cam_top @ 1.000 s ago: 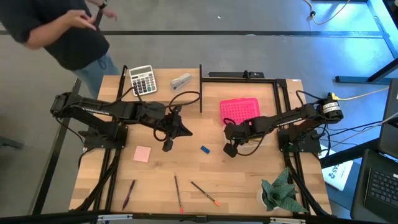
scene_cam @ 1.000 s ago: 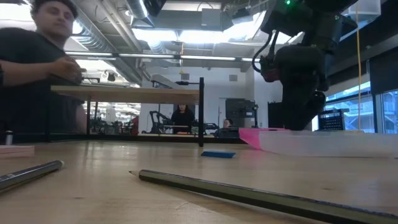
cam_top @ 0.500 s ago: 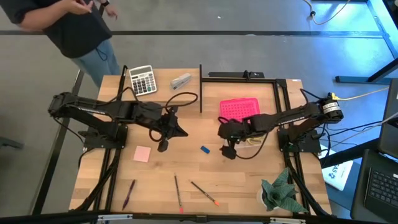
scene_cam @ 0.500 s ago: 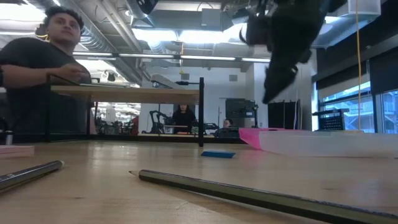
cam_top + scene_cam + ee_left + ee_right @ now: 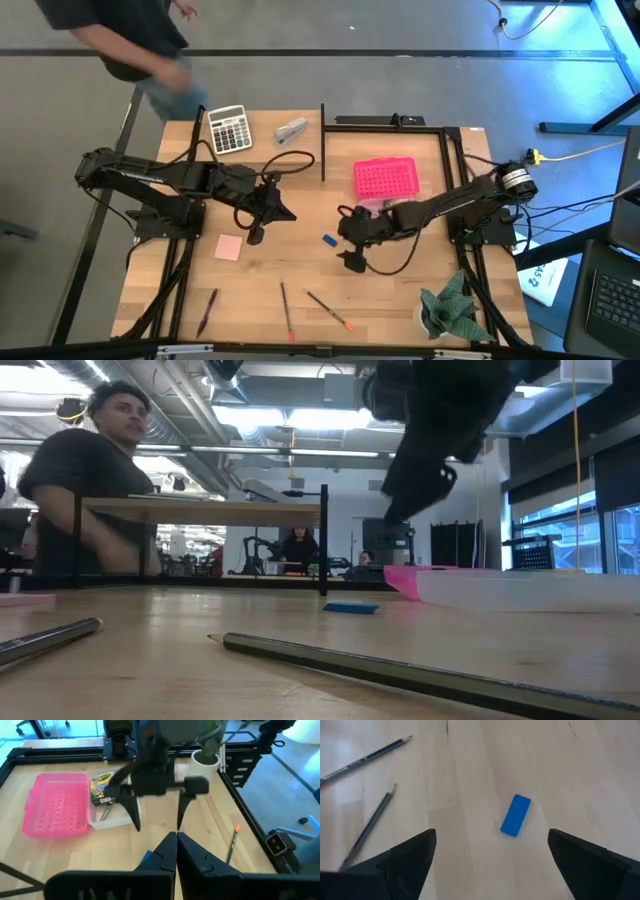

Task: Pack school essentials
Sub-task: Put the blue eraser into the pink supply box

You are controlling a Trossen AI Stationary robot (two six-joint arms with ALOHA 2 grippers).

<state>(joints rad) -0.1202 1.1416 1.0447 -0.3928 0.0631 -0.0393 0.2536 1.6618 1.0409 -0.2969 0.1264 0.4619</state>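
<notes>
With its jaws spread wide above the small flat blue eraser (image 5: 515,815), the right gripper (image 5: 492,852) (left gripper (image 5: 176,847) clenched empty) could nudge the thin piece away rather than pinch it

My two arms are matte black, jointed, with looping black cables; my left tool (image 5: 176,851) has tapered dark fingers, my right tool (image 5: 492,857) broad, wedge-shaped ones.
</notes>
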